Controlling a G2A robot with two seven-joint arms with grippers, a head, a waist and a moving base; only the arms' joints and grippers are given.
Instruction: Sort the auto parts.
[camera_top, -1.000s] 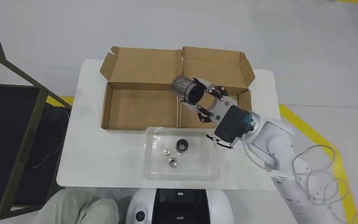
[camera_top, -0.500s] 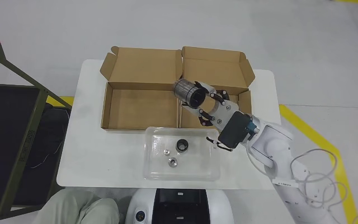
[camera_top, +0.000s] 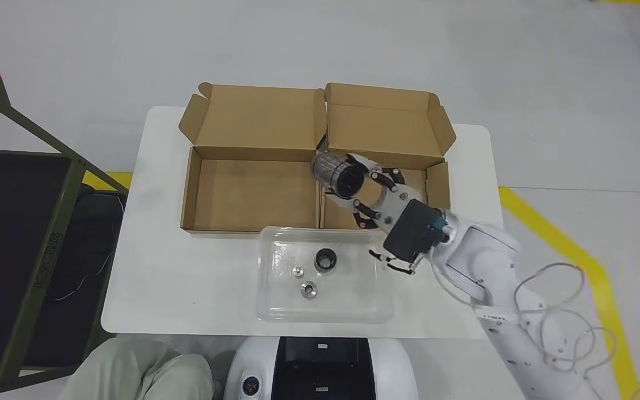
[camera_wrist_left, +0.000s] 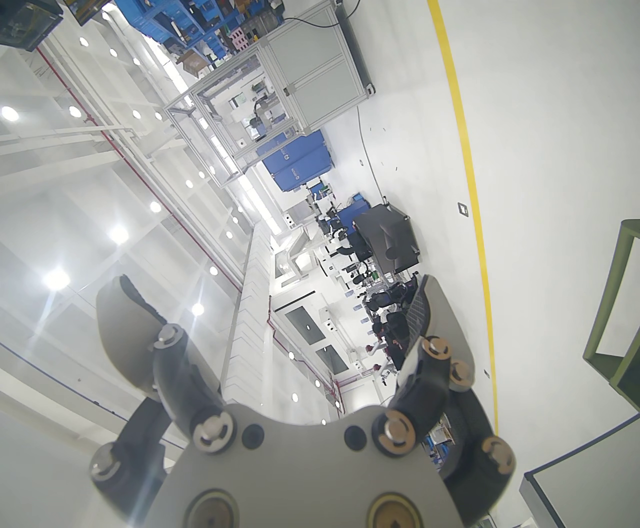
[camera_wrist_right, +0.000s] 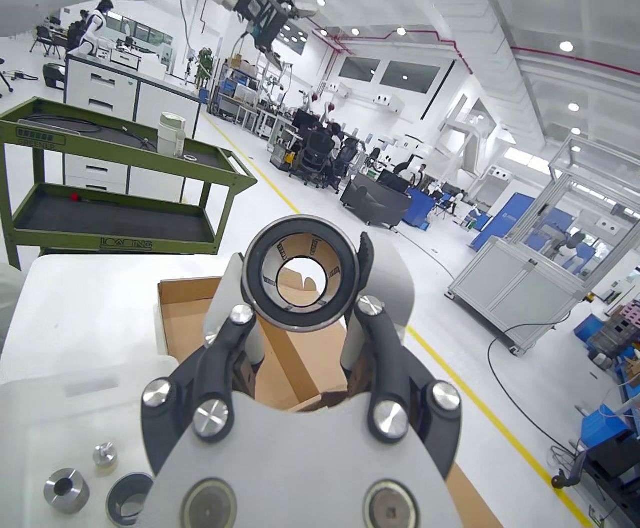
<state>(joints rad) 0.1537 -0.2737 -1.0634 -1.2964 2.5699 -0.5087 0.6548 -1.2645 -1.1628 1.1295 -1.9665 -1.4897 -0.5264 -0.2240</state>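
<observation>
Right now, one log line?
right gripper: shut on cylindrical part | above boxes' divider | left gripper: open, empty | tray: three parts

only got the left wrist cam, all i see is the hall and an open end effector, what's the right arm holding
Observer: The right end effector is shut on a metal ring.
Operator: where's that over
Observer: The top view puts it above the right cardboard box, close to the wall it shares with the left cardboard box.
Operator: what's in the tray
Observer: The clear tray holds three small metal parts.
</observation>
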